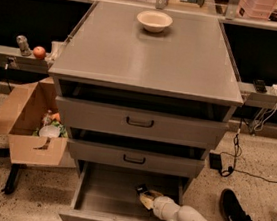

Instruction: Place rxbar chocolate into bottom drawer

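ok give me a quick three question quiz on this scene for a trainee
1. What sits on the cabinet top?
2. True or false: the bottom drawer is pulled open.
3. Where is the pincer? A) on the cabinet top B) inside the bottom drawer, by the rxbar chocolate C) in the cardboard box
Key: 1 a cream bowl; 2 true; 3 B.

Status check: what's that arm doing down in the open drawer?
Arm's gripper inside open bottom drawer, right of centre. Load: rxbar chocolate at its tip, apparently being released. Nothing blocking in drawer.
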Controlling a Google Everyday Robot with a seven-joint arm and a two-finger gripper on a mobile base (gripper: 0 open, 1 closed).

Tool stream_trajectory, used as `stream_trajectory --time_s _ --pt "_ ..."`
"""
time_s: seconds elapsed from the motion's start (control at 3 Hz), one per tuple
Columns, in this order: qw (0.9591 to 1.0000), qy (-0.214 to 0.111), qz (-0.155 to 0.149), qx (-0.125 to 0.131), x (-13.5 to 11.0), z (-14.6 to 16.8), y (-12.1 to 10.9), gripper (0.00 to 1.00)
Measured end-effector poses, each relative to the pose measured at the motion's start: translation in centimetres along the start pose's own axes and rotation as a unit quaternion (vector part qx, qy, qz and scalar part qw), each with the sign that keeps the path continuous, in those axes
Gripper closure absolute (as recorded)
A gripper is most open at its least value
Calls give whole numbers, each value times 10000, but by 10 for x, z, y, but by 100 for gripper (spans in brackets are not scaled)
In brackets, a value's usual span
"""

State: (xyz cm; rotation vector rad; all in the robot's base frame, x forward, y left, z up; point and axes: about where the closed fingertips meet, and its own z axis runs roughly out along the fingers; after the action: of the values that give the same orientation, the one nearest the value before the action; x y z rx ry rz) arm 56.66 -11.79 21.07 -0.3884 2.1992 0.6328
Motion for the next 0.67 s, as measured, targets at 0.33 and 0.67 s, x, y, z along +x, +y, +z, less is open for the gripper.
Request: stream_trajectory --time_s 0.33,0.67 --pt "9999 70 73 52 -1 10 -11 39" --pt "9997 169 140 56 -1 23 -19 16"
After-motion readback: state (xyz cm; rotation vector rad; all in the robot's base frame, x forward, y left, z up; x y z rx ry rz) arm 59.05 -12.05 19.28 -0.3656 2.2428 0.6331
